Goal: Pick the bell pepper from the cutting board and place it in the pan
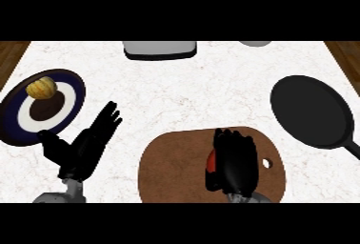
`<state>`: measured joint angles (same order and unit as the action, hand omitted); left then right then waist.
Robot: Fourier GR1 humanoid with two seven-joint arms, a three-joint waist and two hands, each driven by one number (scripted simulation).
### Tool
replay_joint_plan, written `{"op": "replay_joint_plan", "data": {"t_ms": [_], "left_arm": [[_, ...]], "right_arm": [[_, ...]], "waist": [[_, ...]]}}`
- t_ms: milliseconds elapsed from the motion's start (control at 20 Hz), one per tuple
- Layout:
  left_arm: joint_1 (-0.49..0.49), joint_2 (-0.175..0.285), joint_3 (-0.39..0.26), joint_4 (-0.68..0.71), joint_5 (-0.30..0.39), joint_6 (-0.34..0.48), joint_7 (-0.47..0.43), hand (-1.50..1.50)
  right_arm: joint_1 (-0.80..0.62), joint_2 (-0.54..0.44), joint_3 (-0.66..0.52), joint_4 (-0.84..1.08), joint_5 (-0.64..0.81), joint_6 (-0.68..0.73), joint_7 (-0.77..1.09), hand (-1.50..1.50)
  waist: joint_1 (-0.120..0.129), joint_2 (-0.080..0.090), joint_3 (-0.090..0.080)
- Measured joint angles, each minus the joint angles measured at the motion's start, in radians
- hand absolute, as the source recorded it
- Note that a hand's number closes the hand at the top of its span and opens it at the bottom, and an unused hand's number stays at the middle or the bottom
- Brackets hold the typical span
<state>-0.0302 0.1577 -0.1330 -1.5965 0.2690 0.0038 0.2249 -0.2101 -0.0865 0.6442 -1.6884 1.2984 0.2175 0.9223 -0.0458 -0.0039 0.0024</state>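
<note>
The right hand [235,162] lies over the bell pepper [210,162], fingers curled round it, so only a red sliver shows beside the thumb. The pepper sits on the brown cutting board [169,167] at the bench's [183,90] near edge. The black pan [309,112] lies by the right edge, apart from the board. The left hand [88,143] is released, fingers straight, beside a dark-rimmed plate [74,86] at the left edge.

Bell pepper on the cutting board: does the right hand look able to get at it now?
Very likely yes. The right hand is directly over the bell pepper on the cutting board, its fingers curled round it, so only a red edge shows. Nothing stands between them.
</note>
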Motion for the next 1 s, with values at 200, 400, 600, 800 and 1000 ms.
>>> {"op": "replay_joint_plan", "data": {"t_ms": [200,400,600,800,1000], "left_arm": [[-0.002,-0.009,-0.010,0.013,-0.005,-0.006,-0.003,0.00],[-0.005,-0.004,-0.005,0.013,0.000,-0.017,-0.001,0.00],[-0.015,-0.014,-0.010,0.014,-0.006,-0.016,0.004,0.00],[-0.014,-0.023,-0.015,0.020,-0.013,-0.023,-0.001,0.00],[-0.028,-0.035,-0.010,0.035,-0.023,-0.021,-0.001,0.00]], "right_arm": [[0.010,0.032,-0.022,-0.085,0.080,-0.124,0.052,1.50],[0.047,0.052,-0.052,-0.207,0.094,-0.238,0.063,1.50],[0.103,0.048,-0.122,-0.268,0.033,-0.366,0.017,1.50],[0.140,0.019,-0.235,-0.258,-0.095,-0.485,-0.071,1.50],[0.123,-0.040,-0.366,-0.167,-0.179,-0.542,-0.164,1.50]], "waist": [[0.018,0.000,-0.001],[0.026,0.000,-0.001],[0.034,0.002,-0.002],[0.041,0.004,-0.001],[0.044,0.005,-0.002]]}}
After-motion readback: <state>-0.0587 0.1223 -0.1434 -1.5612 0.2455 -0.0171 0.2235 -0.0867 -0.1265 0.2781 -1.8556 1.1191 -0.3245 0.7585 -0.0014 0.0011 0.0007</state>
